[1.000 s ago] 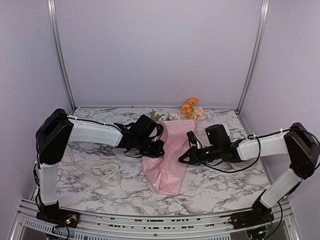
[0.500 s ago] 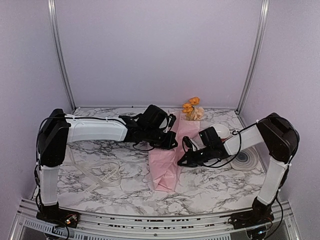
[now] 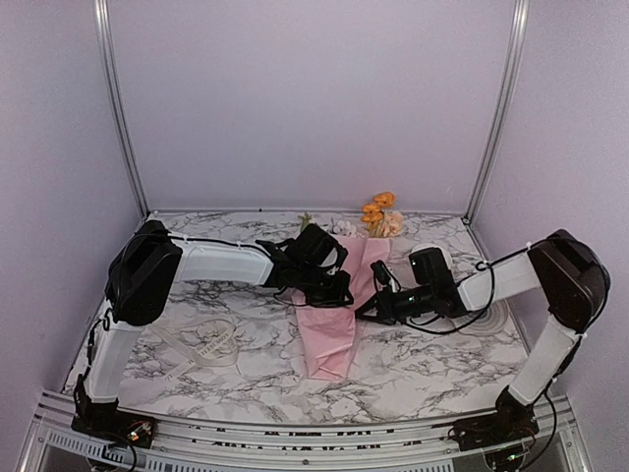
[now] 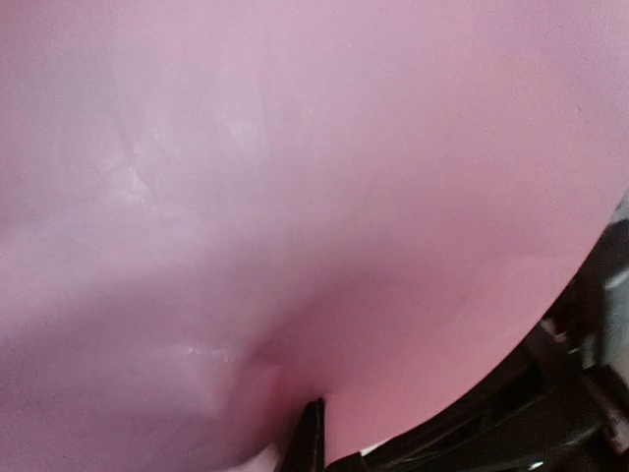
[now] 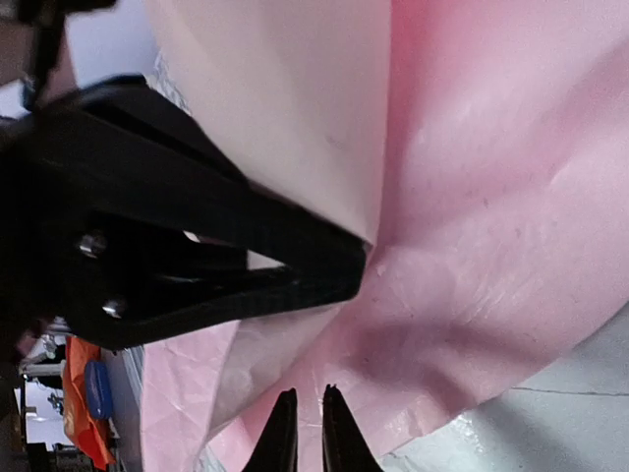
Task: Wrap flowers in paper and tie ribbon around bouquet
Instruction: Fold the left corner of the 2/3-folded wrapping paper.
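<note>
Pinching paper (image 3: 332,339) fold: left end effector (image 3: 341,292) clamped shut on pink sheet, mid-table. Right end effector (image 5: 311,433) fingers nearly together, slim gap, tips at paper's lower fold; cannot tell whether sheet is caught. Flowers (image 3: 379,210) poke out far end of wrap, heads orange and pale. Ribbon (image 3: 201,344) lies loose on table (image 3: 432,374), left of paper, well apart, not yet tied. Risks, as judged: thin sheet tears if arms pull opposite ways; fold springs open on release, nothing binding it; stems slide out; end effectors close together, could collide.
</note>
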Tool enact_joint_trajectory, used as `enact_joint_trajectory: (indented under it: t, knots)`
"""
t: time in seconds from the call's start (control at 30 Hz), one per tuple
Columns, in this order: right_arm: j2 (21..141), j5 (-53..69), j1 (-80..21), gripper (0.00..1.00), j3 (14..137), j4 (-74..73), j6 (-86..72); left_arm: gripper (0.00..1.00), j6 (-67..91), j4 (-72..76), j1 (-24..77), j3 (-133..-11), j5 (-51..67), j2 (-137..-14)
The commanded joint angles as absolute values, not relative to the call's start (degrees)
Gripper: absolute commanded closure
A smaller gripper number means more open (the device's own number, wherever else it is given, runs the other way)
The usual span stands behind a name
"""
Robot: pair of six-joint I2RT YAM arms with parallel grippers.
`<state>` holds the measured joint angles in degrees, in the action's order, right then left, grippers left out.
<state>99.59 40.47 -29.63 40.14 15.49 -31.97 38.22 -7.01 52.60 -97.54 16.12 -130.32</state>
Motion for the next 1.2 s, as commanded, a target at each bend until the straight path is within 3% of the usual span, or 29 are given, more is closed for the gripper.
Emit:
enact_joint_trajectory:
  t: [0.0,0.1,0.23,0.37,0.5,0.67,0.77,1.17]
  knots:
    - [94.5,40.8,-24.0,0.86,40.1,15.8,-33.4,1.00,39.0,-8.7,52.5,-99.5,17.4,-131.6]
    - [95.8,38.5,-20.7,0.77,41.6,12.1,-31.5,1.00,38.6,-9.2,52.5,-99.5,16.6,-131.5]
    - [99.7,33.8,-19.9,0.58,46.8,6.7,-27.3,1.00,38.1,-10.2,52.5,-99.8,15.6,-131.6]
    - [103.8,33.6,-19.8,0.54,49.3,5.5,-26.5,1.00,37.5,-11.0,52.6,-100.7,15.1,-131.6]
    - [108.0,37.8,-20.1,0.62,50.3,8.2,-28.3,1.00,36.3,-12.0,53.0,-103.0,14.9,-132.1]
    - [110.5,42.6,-21.4,0.88,49.6,15.0,-34.0,1.00,35.3,-13.7,53.9,-107.3,14.9,-133.5]
    - [112.0,44.5,-23.7,0.97,51.0,17.3,-36.1,1.00,35.1,-14.7,54.4,-110.3,15.5,-134.7]
    - [108.3,45.6,-23.4,1.00,49.0,23.2,-40.5,1.00,35.0,-16.5,53.2,-108.0,15.0,-135.4]
